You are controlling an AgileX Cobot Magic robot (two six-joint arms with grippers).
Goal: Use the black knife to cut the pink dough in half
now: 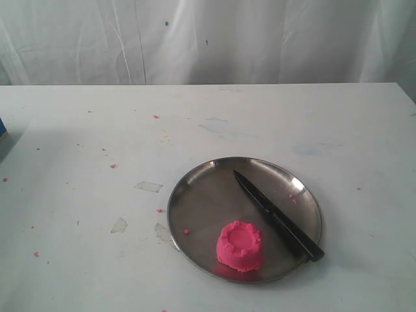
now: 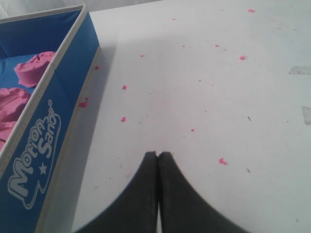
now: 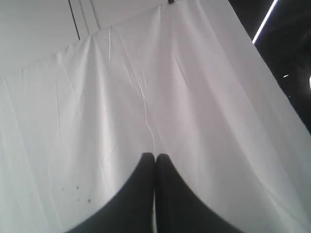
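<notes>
1. Both grippers are pressed together and hold nothing. The left gripper (image 2: pixel 158 154) has its dark fingers meeting tip to tip over the white table (image 2: pixel 204 160). The right gripper (image 3: pixel 155 155), shut the same way, points at a white curtain (image 3: pixel 121 97) and not at the work.
2. Near the left gripper stands a blue box (image 2: pixel 43 145) with more pink lumps inside. Pink crumbs (image 2: pixel 124 87) dot the table beside it.
3. In the exterior view I see neither arm. Nearest the camera, the pink dough (image 1: pixel 239 245) sits as one round lump with a dented top, uncut, on the near part of a steel plate (image 1: pixel 195 195).
4. Just beyond it and to the right, the black knife (image 1: pixel 276 215) lies diagonally on the plate, apart from the dough. Its handle rests at the near right rim and its tip points toward the far middle.
5. Farthest back, the curtain hangs behind the table.
6. I judge the task is at its first step, with the knife not yet picked up. The next move calls for spreading the right gripper's fingers, lowering onto the handle at the rim, and closing without sliding the plate.
</notes>
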